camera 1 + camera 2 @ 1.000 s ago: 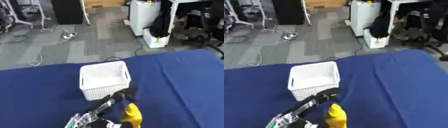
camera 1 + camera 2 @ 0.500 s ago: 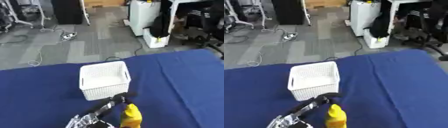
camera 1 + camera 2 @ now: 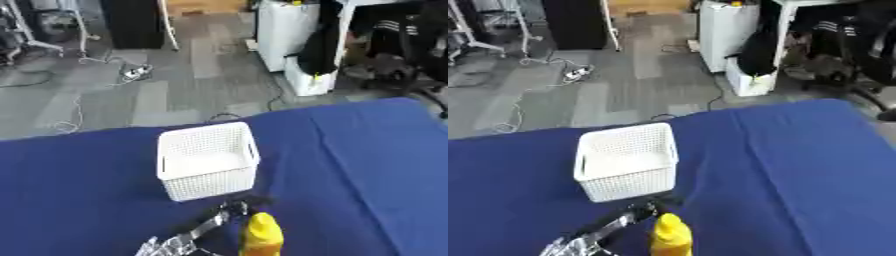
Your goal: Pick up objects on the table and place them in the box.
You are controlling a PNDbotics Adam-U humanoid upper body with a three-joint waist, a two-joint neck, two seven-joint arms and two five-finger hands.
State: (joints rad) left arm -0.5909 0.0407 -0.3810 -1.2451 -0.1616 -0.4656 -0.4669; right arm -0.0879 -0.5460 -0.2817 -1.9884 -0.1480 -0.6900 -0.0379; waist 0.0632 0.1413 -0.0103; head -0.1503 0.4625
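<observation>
Nothing is lying in the basket (image 3: 207, 161) — the bottle (image 3: 262, 235) is standing at its 6 o'clock, the left robot hand (image 3: 232, 207) (grip unclear) reaching beside it.

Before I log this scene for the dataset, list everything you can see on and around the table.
Basket: one, white, perforated, mid-table, looks empty.
Bottle: one, yellow, upright, near edge of the table, in front of the basket.
Table: one, covered in blue cloth, fills the lower half.
White cabinet: one, on the grey floor behind the table.
Power strip: one, white, with cables on the floor, far left.
Left hand: one, black with silver arm, rising from the lower edge, beside the bottle's top; its fingers cannot be made out.
Right hand: not in view.
</observation>
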